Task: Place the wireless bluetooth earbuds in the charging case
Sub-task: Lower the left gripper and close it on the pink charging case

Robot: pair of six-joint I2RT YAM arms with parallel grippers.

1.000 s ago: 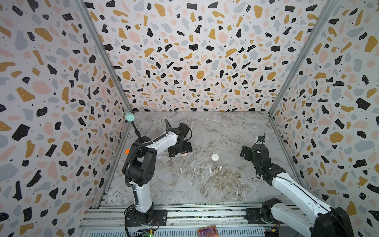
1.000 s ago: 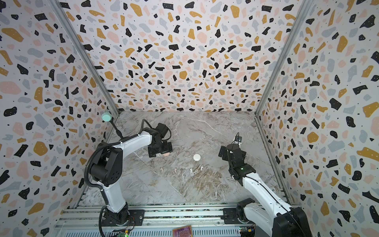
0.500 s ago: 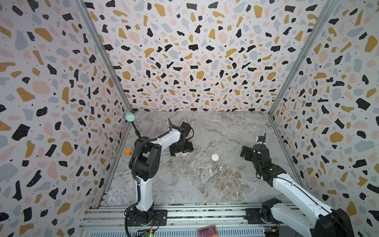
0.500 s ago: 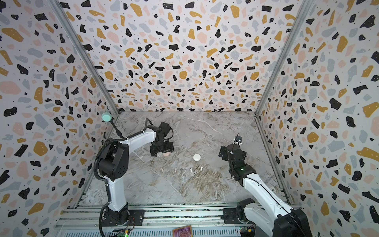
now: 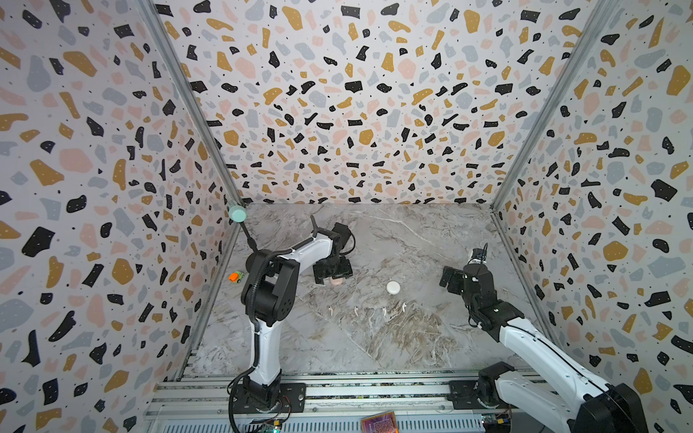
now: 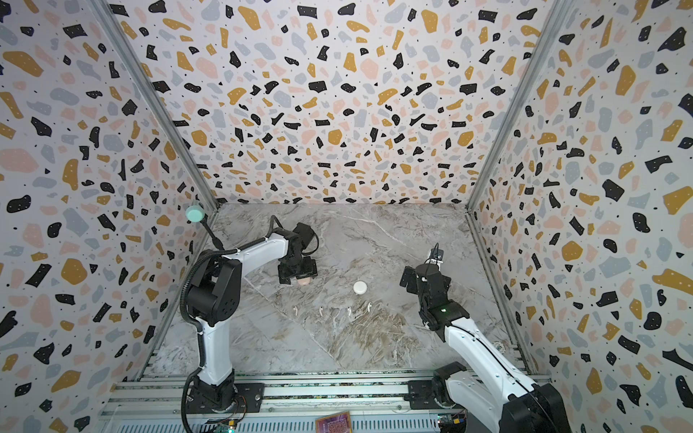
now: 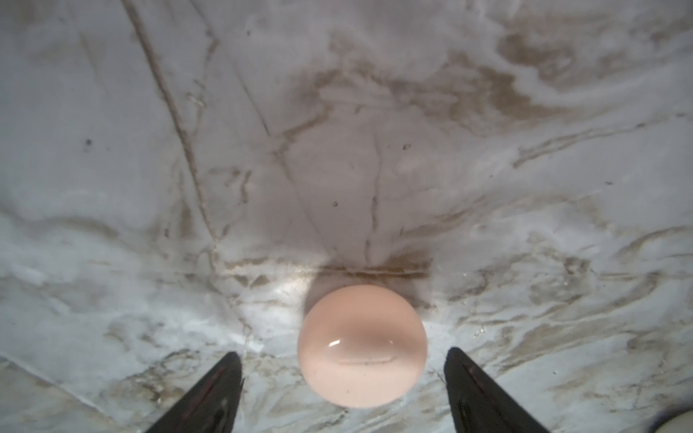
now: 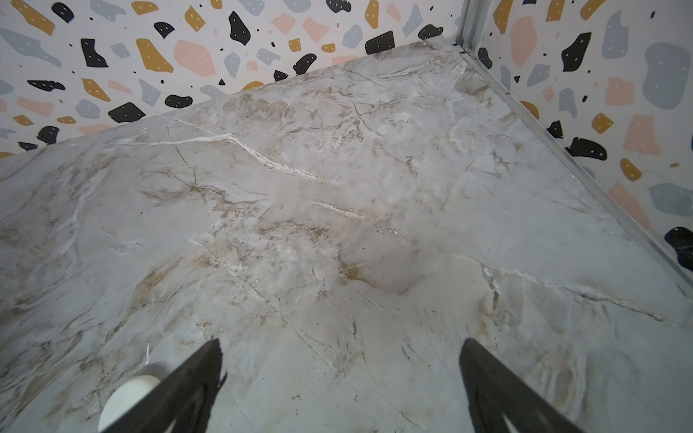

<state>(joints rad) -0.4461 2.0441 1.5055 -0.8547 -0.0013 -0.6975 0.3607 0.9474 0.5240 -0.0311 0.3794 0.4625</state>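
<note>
A round pink charging case (image 7: 362, 345) lies shut on the marble table, seen in both top views (image 5: 336, 281) (image 6: 303, 280). My left gripper (image 7: 343, 352) points down over it, open, with a gap between the case and each finger. A white charging case (image 5: 393, 287) (image 6: 360, 287) lies shut mid-table. Several tiny white earbuds lie in a row in front of it, from one (image 5: 330, 309) to another (image 5: 404, 307). My right gripper (image 5: 448, 277) (image 8: 342, 341) hovers open and empty to the right of the white case (image 8: 127, 397).
Terrazzo-patterned walls close in the table on three sides. A teal ball on a black stalk (image 5: 237, 213) stands at the back left corner. A small orange thing (image 5: 236, 276) sits by the left wall. A metal rail (image 5: 337, 393) carrying both arm bases runs along the front.
My left arm has shifted slightly to the right, with its gripper staying over the pink case and its jaws coming in a little. The right arm has not moved.
</note>
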